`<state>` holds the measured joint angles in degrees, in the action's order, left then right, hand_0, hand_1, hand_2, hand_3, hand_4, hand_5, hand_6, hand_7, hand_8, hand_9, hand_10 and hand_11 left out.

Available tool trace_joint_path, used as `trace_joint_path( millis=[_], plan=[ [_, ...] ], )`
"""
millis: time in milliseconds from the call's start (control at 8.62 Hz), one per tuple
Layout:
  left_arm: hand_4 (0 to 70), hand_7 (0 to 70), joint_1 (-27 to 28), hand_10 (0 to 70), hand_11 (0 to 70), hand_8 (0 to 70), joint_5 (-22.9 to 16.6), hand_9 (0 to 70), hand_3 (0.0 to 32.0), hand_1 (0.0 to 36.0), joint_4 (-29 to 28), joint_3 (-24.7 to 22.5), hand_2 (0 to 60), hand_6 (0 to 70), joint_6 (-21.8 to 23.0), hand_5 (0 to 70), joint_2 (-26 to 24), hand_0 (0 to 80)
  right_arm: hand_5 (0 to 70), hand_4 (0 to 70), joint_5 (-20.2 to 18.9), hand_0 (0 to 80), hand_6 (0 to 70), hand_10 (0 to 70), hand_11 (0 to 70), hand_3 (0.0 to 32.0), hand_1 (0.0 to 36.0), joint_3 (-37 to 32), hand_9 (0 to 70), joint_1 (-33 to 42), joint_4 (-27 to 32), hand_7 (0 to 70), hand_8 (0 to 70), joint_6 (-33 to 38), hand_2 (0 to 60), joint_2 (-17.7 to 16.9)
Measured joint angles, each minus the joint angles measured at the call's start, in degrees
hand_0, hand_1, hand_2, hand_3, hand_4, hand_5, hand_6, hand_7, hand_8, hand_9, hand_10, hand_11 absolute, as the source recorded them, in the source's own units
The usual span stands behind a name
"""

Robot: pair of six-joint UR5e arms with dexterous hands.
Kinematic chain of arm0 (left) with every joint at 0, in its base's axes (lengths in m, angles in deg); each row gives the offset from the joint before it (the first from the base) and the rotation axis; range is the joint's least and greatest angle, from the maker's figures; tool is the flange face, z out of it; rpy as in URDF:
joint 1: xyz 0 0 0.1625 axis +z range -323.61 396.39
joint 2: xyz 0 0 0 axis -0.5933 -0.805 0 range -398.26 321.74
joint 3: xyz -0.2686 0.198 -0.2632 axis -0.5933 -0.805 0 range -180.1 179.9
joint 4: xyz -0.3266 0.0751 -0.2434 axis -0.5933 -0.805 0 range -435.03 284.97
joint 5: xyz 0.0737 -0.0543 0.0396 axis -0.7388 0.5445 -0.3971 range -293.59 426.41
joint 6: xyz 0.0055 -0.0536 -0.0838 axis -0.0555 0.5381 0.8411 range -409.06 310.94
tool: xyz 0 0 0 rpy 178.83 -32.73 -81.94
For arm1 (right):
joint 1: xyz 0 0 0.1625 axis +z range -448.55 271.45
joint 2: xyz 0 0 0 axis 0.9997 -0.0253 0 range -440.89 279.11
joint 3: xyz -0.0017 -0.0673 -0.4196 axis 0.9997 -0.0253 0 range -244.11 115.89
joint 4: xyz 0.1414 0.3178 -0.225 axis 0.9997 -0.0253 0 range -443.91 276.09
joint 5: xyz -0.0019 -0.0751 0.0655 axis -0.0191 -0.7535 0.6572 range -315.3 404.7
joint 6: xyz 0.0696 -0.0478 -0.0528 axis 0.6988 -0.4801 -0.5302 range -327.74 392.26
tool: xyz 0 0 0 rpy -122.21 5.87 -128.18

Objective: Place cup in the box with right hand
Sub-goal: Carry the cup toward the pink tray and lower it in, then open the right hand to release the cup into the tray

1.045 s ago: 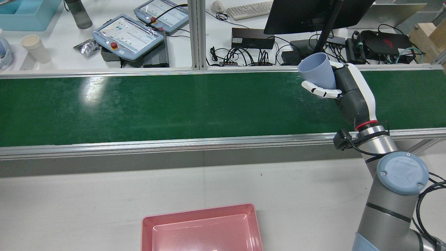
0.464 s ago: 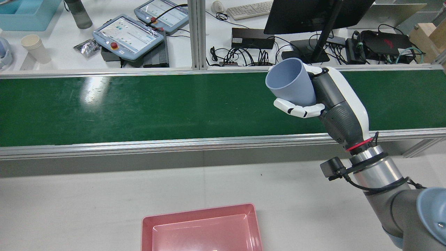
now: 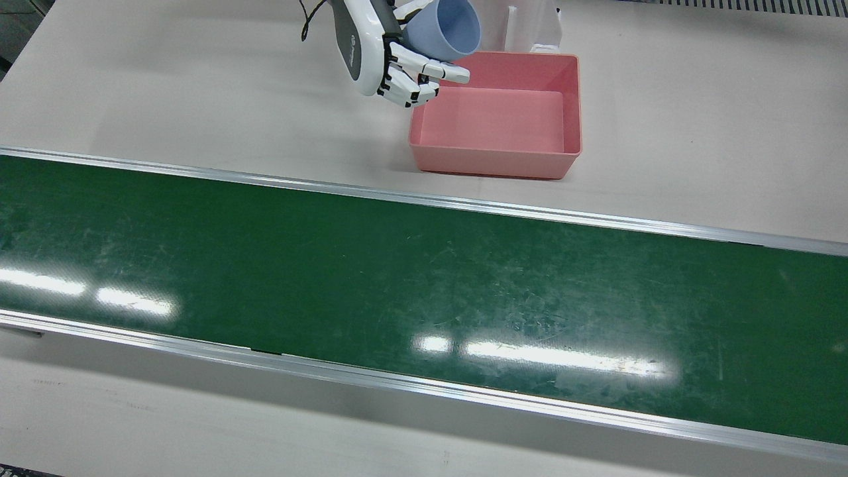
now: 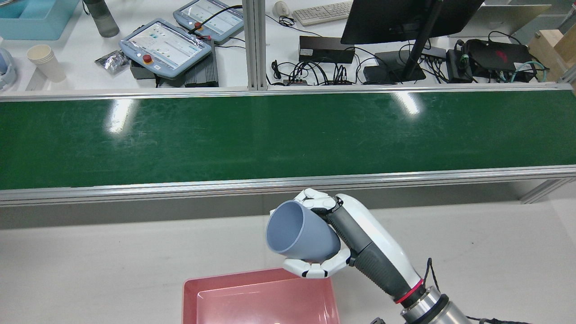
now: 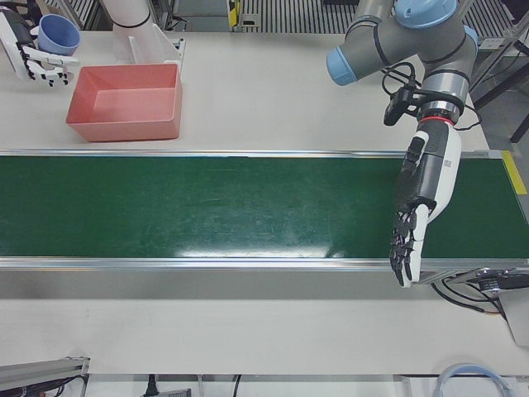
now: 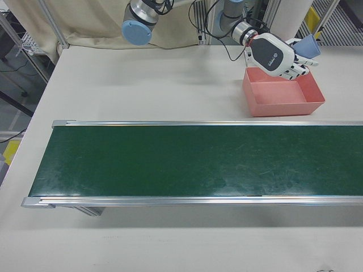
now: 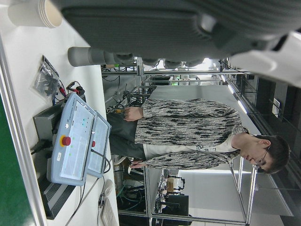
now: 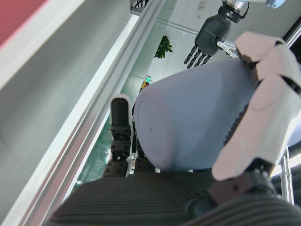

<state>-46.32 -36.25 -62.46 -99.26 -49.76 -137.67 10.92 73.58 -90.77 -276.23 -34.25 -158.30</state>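
Note:
My right hand (image 4: pixel 346 238) is shut on the pale blue cup (image 4: pixel 299 234), which is tilted with its open mouth turned up and away from the palm. It hangs just above one corner of the pink box (image 4: pixel 261 292). From the front, the cup (image 3: pixel 445 28) and hand (image 3: pixel 377 53) sit over the box's rim (image 3: pixel 490 162) at its left end. The right-front view shows the same hand (image 6: pixel 278 56), cup (image 6: pixel 307 44) and box (image 6: pixel 283 107). The right hand view has fingers (image 8: pixel 268 108) wrapped round the cup (image 8: pixel 197 122). My left hand (image 5: pixel 413 215) is open, fingers straight, over the belt's far end.
The green conveyor belt (image 4: pixel 270 135) runs across the table between the box and the operators' desk. Beyond it are teach pendants (image 4: pixel 164 45), a monitor stand (image 4: pixel 416 49), cables and stacked paper cups (image 4: pixel 45 60). A person (image 7: pixel 188 134) stands behind the desk.
The right hand carried the cup from above the belt's far edge back across the belt and leftward, and lower, to the box's corner. The cup stays held.

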Motion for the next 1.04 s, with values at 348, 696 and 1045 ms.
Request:
trace_joint_path(
  millis=[348, 696, 1045],
  plan=[
    [0.0, 0.0, 0.0, 0.0, 0.0, 0.0, 0.0, 0.0, 0.0, 0.0, 0.0, 0.0, 0.0, 0.0, 0.0, 0.0, 0.0, 0.0, 0.0, 0.0, 4.4, 0.0, 0.0, 0.0, 0.0, 0.0, 0.0, -2.9, 0.1, -5.4, 8.5, 0.0, 0.0, -3.1, 0.0, -1.0],
    [0.0, 0.0, 0.0, 0.0, 0.0, 0.0, 0.0, 0.0, 0.0, 0.0, 0.0, 0.0, 0.0, 0.0, 0.0, 0.0, 0.0, 0.0, 0.0, 0.0, 5.1, 0.0, 0.0, 0.0, 0.0, 0.0, 0.0, -5.1, 2.3, -6.0, 14.5, 0.0, 1.2, -3.0, 0.0, -2.4],
    [0.0, 0.0, 0.0, 0.0, 0.0, 0.0, 0.0, 0.0, 0.0, 0.0, 0.0, 0.0, 0.0, 0.0, 0.0, 0.0, 0.0, 0.0, 0.0, 0.5, 4.8, 0.0, 1.0, 0.0, 0.0, 0.0, 0.0, -1.7, 3.0, -0.6, 15.1, 3.8, 1.4, -0.9, 0.0, -3.4]
  ],
)
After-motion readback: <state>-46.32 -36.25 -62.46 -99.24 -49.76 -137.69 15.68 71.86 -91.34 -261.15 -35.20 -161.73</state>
